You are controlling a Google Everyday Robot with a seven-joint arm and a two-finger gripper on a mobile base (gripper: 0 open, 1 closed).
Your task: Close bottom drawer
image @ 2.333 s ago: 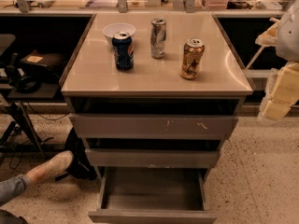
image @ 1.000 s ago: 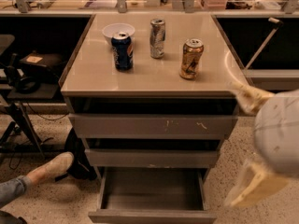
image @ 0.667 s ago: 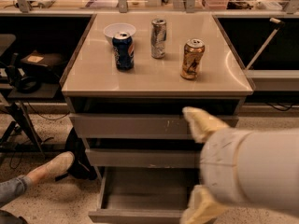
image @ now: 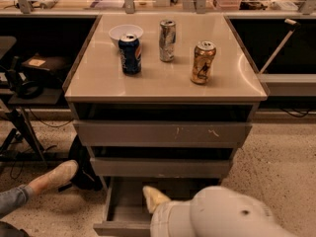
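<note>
The bottom drawer [image: 124, 205] of the grey three-drawer cabinet stands pulled out toward me, its shallow box open and its plain front [image: 118, 229] at the lower edge of the camera view. My gripper [image: 155, 199] reaches down over the open drawer, its cream tip above the drawer's inside near the middle. My large white arm [image: 222, 216] covers the drawer's right half and right front.
The scratched top drawer [image: 163, 132] and the middle drawer [image: 160, 167] sit slightly out. On the cabinet top stand a blue can [image: 131, 53], a silver can [image: 167, 40], a gold can [image: 203, 62] and a white bowl [image: 125, 32]. A person's shoe [image: 52, 177] lies on the floor at left.
My arm has swung from the right side of the cabinet, leftward and down, and now hangs over the open bottom drawer. The drawer itself has not moved.
</note>
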